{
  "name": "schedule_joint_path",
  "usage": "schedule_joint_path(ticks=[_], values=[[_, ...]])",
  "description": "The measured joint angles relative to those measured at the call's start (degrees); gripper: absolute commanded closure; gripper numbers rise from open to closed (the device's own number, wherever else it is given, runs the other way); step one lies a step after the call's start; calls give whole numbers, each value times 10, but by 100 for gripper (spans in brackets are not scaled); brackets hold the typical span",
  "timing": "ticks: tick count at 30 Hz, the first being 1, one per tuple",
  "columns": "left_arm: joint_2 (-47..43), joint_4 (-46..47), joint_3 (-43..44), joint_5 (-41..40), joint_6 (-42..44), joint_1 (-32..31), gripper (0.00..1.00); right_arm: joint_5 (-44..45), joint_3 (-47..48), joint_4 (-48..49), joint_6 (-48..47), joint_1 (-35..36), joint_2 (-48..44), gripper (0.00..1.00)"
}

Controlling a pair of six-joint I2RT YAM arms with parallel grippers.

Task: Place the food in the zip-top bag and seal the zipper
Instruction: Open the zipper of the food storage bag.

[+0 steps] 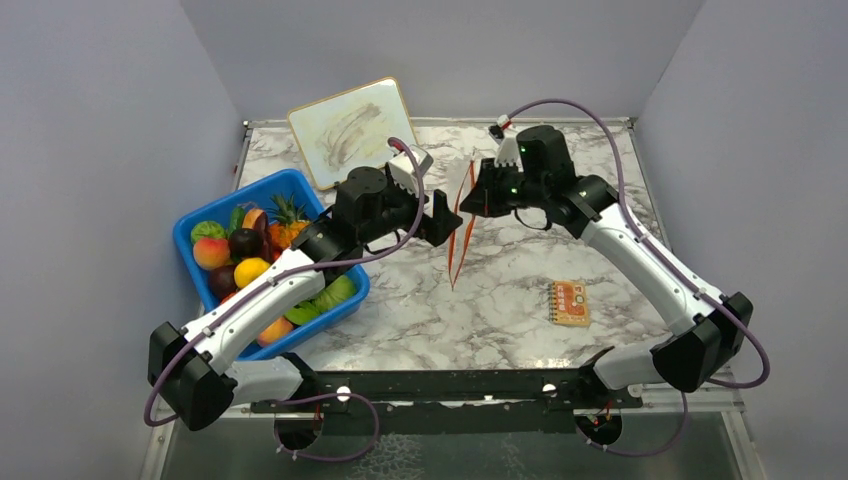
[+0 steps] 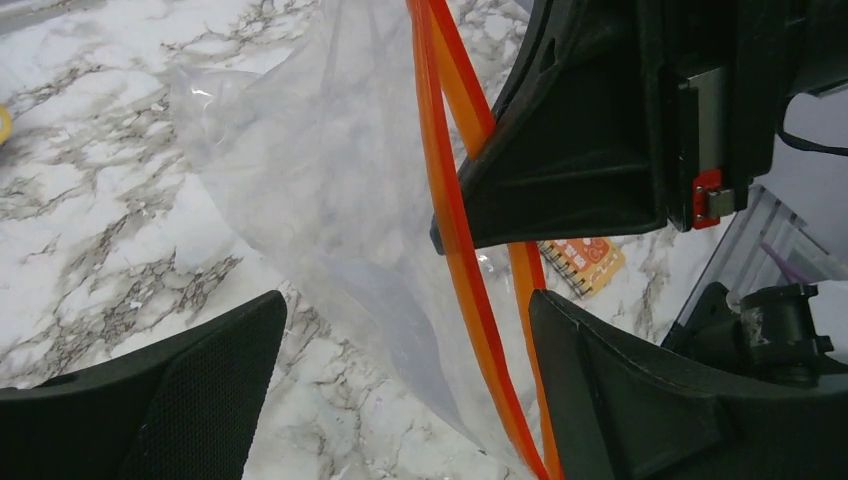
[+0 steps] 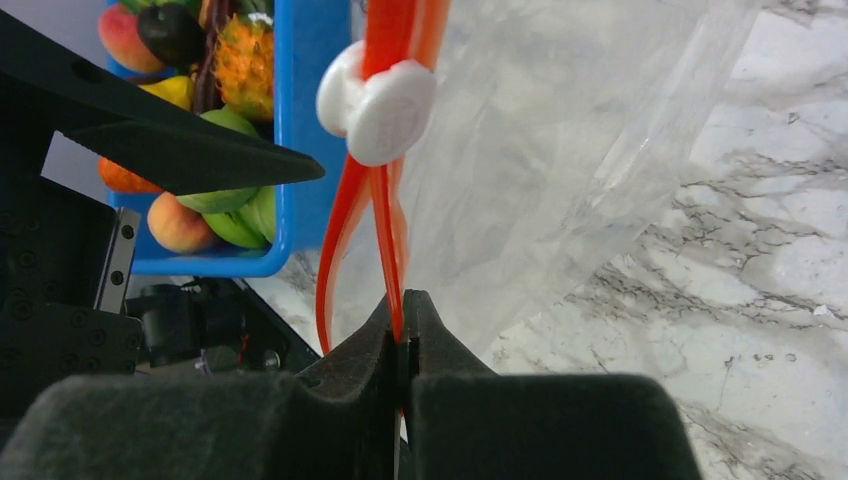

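Observation:
The zip-top bag (image 1: 462, 198) hangs on edge above the table's middle, clear and empty (image 3: 560, 150). Its orange-red zipper (image 2: 455, 230) runs as two strips that stand apart, with a white slider (image 3: 385, 105) at the far end. My right gripper (image 3: 402, 310) is shut on one zipper strip and holds the bag up (image 1: 480, 190). My left gripper (image 2: 408, 300) is open, its fingers on either side of the bag's rim and gripping nothing (image 1: 445, 222). The food (image 1: 245, 255), including a pineapple (image 3: 240, 60), lies in the blue tub.
The blue tub (image 1: 290, 185) stands at the left, under my left arm. A framed white board (image 1: 352, 128) leans at the back. A small orange spiral notebook (image 1: 570, 302) lies at the front right of the marble table.

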Motion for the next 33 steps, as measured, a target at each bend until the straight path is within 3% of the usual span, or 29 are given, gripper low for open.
schedule_joint_path(ticks=[7, 12, 19, 23, 25, 27, 29, 33], values=[[16, -22, 0, -15, 30, 0, 12, 24, 23, -27, -1, 40, 25, 99], [17, -25, 0, -38, 46, 0, 31, 33, 27, -28, 5, 53, 26, 99], [20, -55, 20, -89, 63, 0, 69, 49, 27, -30, 9, 60, 26, 99], [19, -59, 22, -121, 77, 0, 100, 62, 27, -30, 14, 72, 26, 99], [18, -59, 21, -127, 84, 0, 100, 70, 28, -31, 16, 83, 28, 96], [14, -59, 14, -133, 89, 0, 100, 87, 36, -36, 19, 96, 36, 76], [12, -59, 10, -137, 89, 0, 100, 116, 45, -39, 25, 110, 43, 65], [11, -60, 10, -135, 61, 3, 100, 165, 42, -27, 38, 137, 40, 59]])
